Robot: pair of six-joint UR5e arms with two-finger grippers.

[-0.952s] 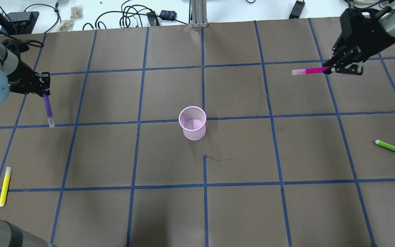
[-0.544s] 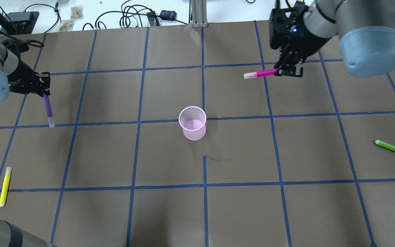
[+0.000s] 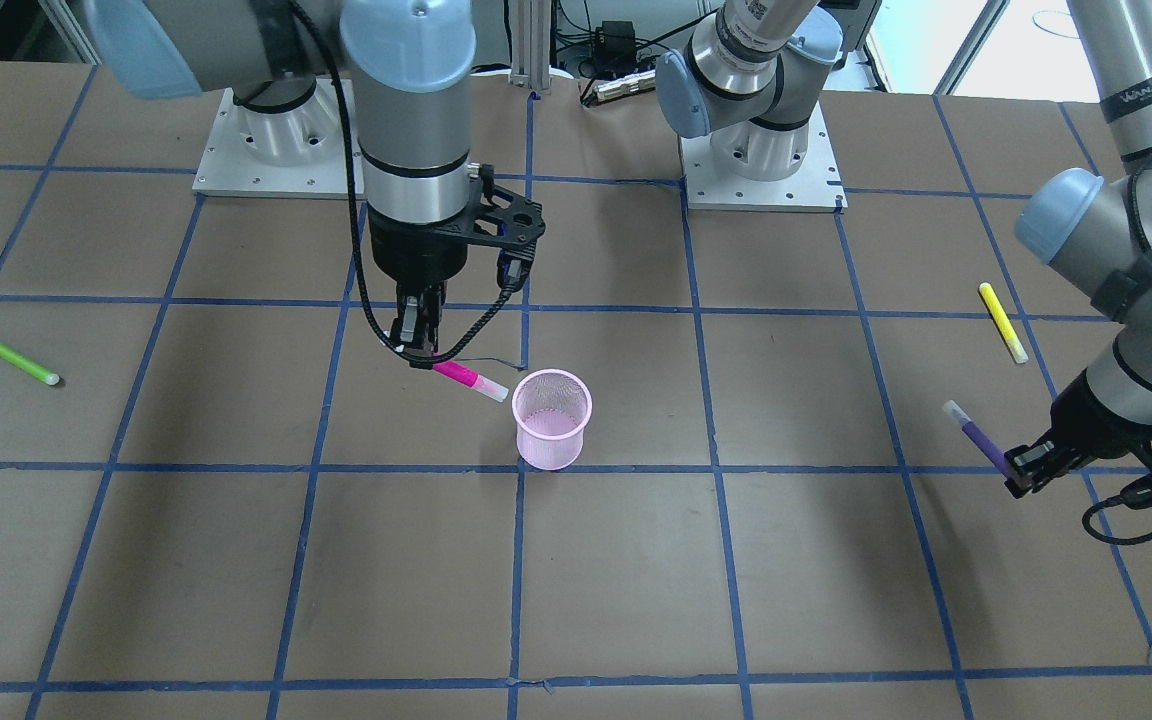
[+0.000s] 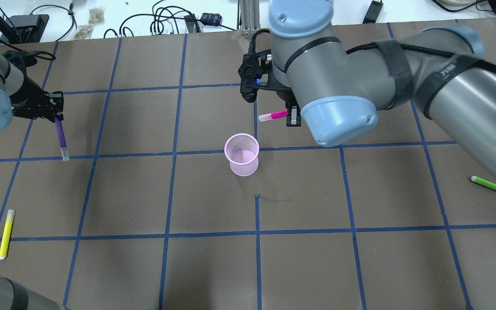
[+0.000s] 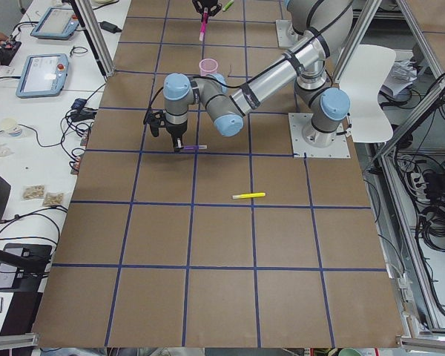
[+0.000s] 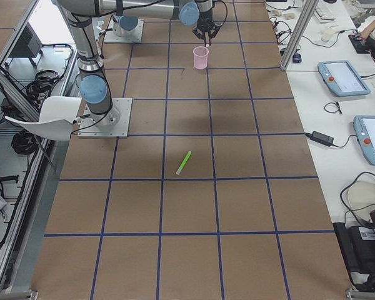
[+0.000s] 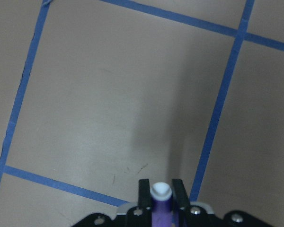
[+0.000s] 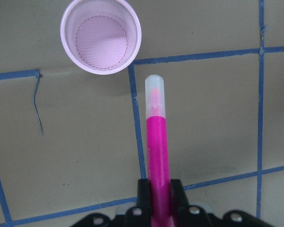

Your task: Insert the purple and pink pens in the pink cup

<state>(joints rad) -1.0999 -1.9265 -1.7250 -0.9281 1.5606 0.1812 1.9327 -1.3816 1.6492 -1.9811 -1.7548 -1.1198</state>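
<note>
Pink mesh cup [image 4: 242,153] stands upright and empty near the middle of the brown table [image 4: 360,267]. Just beside its rim hangs the pink pen [image 3: 471,378], slanting down with its pale cap toward the cup but not over the mouth. The right gripper [image 3: 419,352] has its jaws clamped on the pen's other end. I'd say the pink pen's delivery is the step in hand. The next move calls for carrying the cap over the opening, tipping the pen steeper, then letting go. Well apart, at the table's left side, the left gripper [image 4: 56,114] hangs with its jaws pinched on the purple pen [image 4: 61,137], waiting its turn. Yellow pen [image 4: 6,234] and green pen [image 4: 491,186] lie off at the edges, not wanted.
</note>
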